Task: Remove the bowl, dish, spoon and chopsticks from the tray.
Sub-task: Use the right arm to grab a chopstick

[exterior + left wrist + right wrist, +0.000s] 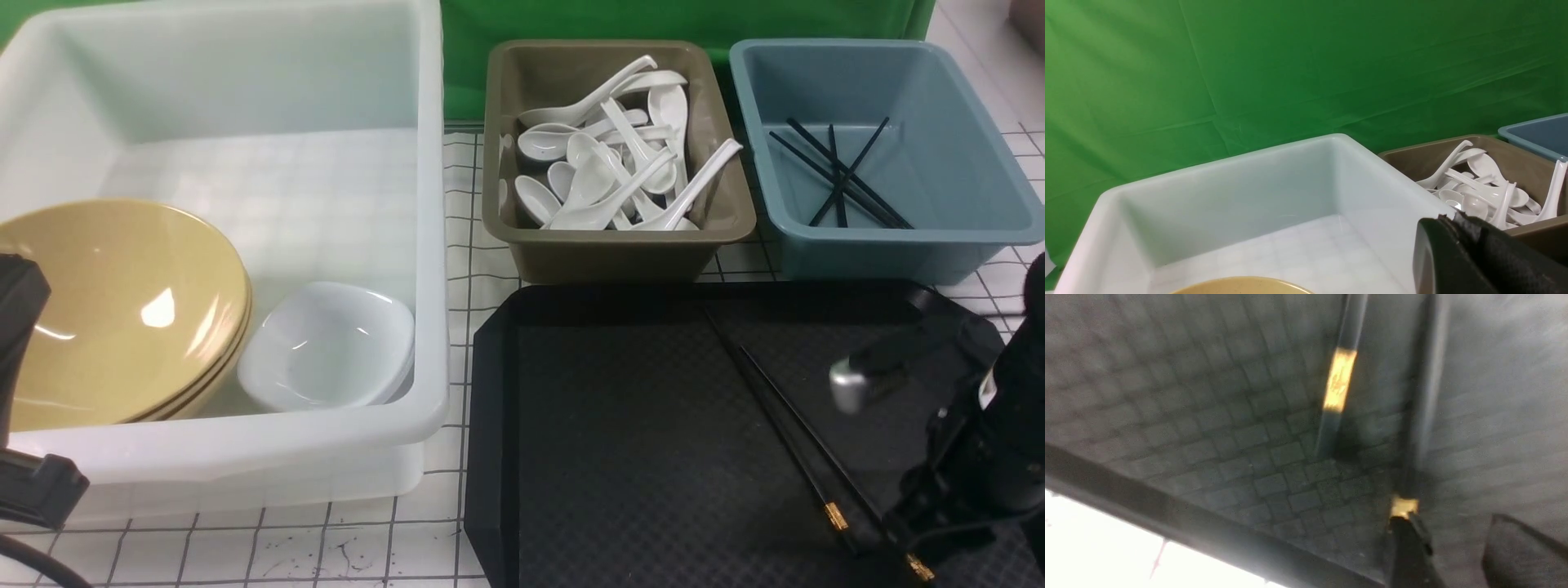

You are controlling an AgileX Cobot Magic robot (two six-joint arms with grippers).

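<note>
Counting three of four as cleared: finding the bowl (122, 310) and the dish (326, 343) resting in the white tub (433, 245) left of the tray (612, 457), and noting no spoon lying on the tray (presumably sitting among the spoons (604, 163) in the brown bin (498, 163) beyond the tray, though not telling which). Leaving only the chopsticks (784, 416), lying slantwise on the tray's right half. Catching the right gripper (1453, 559) hovering at the tray's near right corner over their gold-banded ends, fingers spread, pinching nothing. Reading the left gripper (1453, 245) as pressed together and empty, left of the tray. Struggling with the blurred right wrist view; losing one chopstick's thick end behind the right arm.
</note>
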